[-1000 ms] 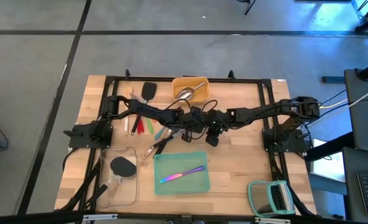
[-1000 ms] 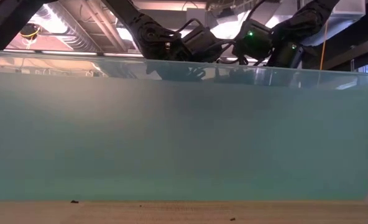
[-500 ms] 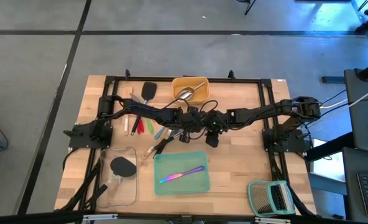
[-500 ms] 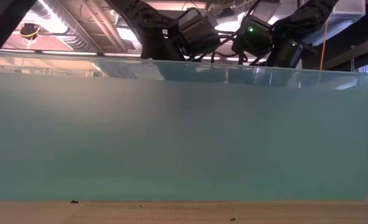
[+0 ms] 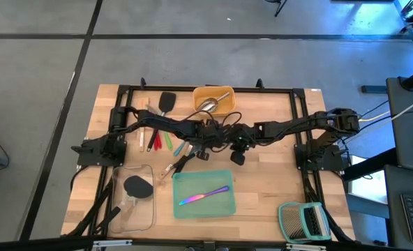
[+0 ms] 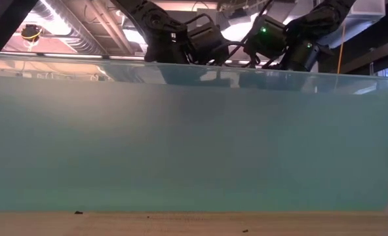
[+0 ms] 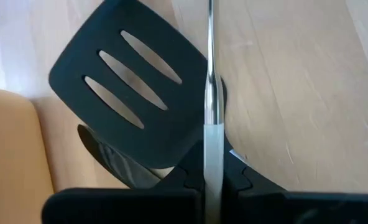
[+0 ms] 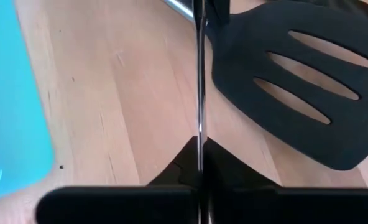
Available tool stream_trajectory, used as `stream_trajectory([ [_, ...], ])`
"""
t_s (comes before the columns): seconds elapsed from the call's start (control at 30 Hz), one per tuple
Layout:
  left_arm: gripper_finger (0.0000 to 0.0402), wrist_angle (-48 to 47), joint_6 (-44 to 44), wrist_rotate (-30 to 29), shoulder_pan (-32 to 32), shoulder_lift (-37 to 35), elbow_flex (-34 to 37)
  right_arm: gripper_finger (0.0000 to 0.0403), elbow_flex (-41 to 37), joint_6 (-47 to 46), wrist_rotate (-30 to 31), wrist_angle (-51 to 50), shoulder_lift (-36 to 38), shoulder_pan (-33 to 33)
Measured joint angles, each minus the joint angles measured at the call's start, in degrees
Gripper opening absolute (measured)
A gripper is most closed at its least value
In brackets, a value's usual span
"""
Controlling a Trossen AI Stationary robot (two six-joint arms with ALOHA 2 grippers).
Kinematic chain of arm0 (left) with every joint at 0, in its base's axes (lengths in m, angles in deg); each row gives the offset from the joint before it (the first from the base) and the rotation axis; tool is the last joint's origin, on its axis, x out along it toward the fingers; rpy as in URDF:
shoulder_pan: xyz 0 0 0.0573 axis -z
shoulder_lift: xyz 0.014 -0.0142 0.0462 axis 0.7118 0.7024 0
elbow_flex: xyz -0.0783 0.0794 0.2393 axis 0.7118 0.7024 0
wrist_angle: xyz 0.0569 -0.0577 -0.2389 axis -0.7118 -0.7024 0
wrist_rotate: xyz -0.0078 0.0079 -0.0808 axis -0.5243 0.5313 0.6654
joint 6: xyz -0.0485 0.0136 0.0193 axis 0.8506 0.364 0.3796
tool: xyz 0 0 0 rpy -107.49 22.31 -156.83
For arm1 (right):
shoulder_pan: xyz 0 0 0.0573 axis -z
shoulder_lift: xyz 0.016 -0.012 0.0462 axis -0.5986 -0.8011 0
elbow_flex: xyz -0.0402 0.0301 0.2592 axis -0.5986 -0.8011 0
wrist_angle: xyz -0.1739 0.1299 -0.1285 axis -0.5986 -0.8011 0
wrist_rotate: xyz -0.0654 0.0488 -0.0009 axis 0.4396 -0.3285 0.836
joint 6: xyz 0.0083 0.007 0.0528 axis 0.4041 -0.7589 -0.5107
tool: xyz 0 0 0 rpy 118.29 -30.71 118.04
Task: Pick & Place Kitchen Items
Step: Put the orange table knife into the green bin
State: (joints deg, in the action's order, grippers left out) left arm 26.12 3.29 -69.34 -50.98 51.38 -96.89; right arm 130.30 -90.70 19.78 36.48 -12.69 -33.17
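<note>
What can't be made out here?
- Low view: the teal tray wall fills the frame, hiding the tabletop and all utensils.
- High view: the arms cross mid-table over both claws, so what they hold is hidden.
- Left wrist view: the slotted turner handle is cut off by the edge.
- Right wrist view: the thin metal piece is edge-on, unidentifiable.

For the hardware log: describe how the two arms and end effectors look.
Both the left arm and right arm are dark, jointed links with loose black cables draped where they meet. A green indicator light glows on one wrist housing. Each end effector shows blocky black plastic fingers.
</note>
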Motion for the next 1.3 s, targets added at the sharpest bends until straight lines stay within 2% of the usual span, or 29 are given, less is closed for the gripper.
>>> stream_trajectory([
  [0.13,0.0002,-1.2,0.0,1.7,-0.2,0.0,0.0,0.0003,0.3,0.0,-0.2,-0.2,0.0,-0.4],
  [0.6,0.0003,-1.0,-0.2,1.7,-0.1,0.0,0.0,0.0002,0.3,0.3,1.2,0.7,0.0,-1.6],
  [1.0,0.0002,-1.7,0.4,1.9,-0.1,0.0,0.1,0.0011,1.0,0.9,-0.2,1.9,0.0,-1.8],
  [1.13,0.0001,-1.7,0.4,1.9,0.0,0.0,0.1,0.0026,1.6,0.9,-0.3,1.9,0.0,-2.4],
  [1.3,0.0001,-1.5,0.3,1.9,0.0,0.0,0.1,0.0066,2.1,1.4,0.2,3.7,0.0,-3.0],
])
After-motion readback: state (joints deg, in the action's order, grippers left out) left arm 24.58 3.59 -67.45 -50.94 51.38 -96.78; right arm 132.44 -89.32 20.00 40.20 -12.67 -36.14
